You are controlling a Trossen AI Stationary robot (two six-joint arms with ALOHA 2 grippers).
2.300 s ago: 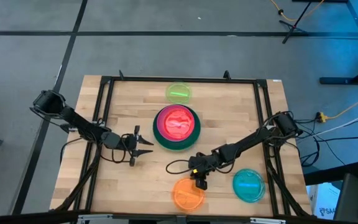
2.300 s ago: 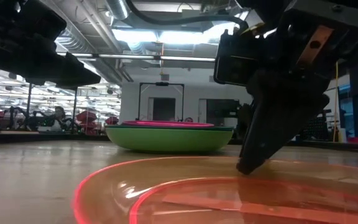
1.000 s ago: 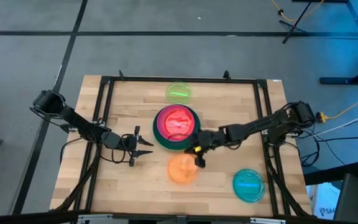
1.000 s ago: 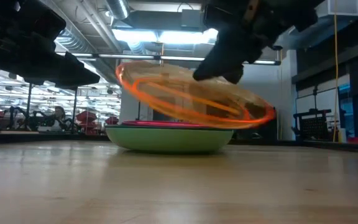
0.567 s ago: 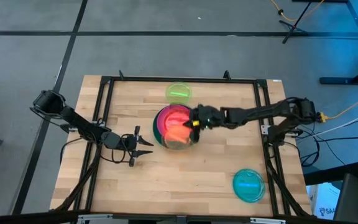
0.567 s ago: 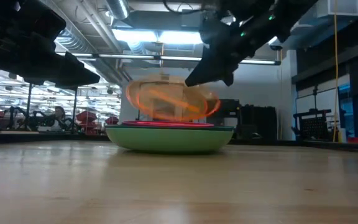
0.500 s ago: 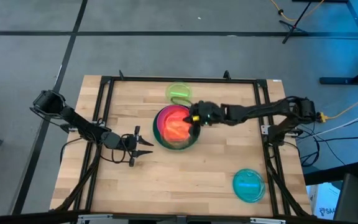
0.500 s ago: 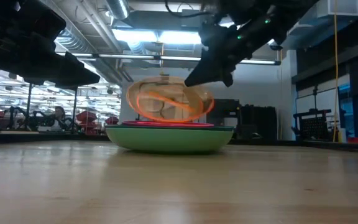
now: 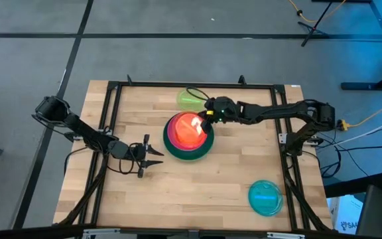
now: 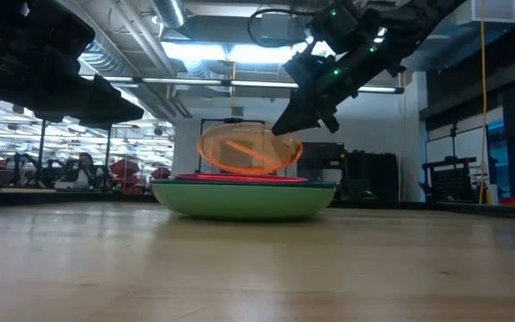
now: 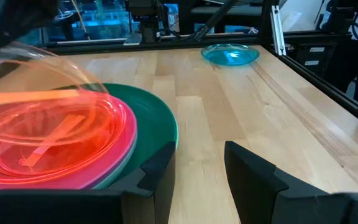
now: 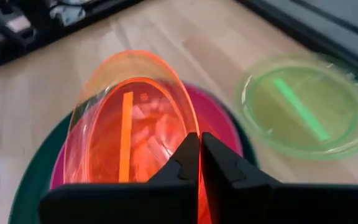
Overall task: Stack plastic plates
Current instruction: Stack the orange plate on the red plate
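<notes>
Orange plate (image 10: 247, 149) pinched by right gripper (image 9: 208, 114), tilted over stack (image 9: 188, 136); might slide off if dropped; left gripper (image 9: 152, 157) agape

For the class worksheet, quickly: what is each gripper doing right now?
Left gripper: open, holding nothing, beside the stack.
Right gripper: shut on the orange plate, tilted over the stack.

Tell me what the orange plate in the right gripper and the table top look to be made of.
Orange plate: looks like thin translucent plastic, glossy; the pink plate below shows through it and its rim glows. It is pinched at the rim by the right gripper.
Table top: appears to be pale wood in butcher-block strips, with visible plank seams and grain and a smooth, slightly shiny finish; solid or veneer cannot be told.
</notes>
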